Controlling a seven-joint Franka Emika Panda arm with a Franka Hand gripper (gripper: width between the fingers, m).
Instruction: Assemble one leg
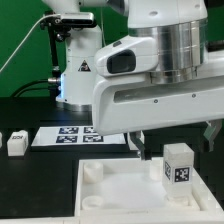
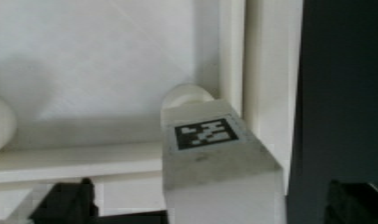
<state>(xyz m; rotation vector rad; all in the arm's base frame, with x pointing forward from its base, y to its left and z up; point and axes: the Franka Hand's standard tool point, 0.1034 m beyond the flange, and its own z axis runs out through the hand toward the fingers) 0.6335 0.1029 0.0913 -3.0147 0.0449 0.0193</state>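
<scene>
A leg (image 1: 179,163), a small white block with a black-and-white tag, stands upright on the large white square part (image 1: 120,195), by its near corner on the exterior view's right. My gripper (image 1: 172,140) hangs over it, open, with one dark finger on each side of the leg. In the wrist view the leg (image 2: 212,150) shows its tag between the two fingertips (image 2: 61,200), with a gap on both sides. My gripper (image 2: 207,195) touches nothing. The white part's raised rim (image 2: 257,60) runs beside the leg.
Another leg (image 1: 16,143) lies on the black table at the exterior view's left. The marker board (image 1: 75,135) lies behind the square part. A round socket (image 1: 93,171) shows at the part's far left corner. My own arm's white base stands behind.
</scene>
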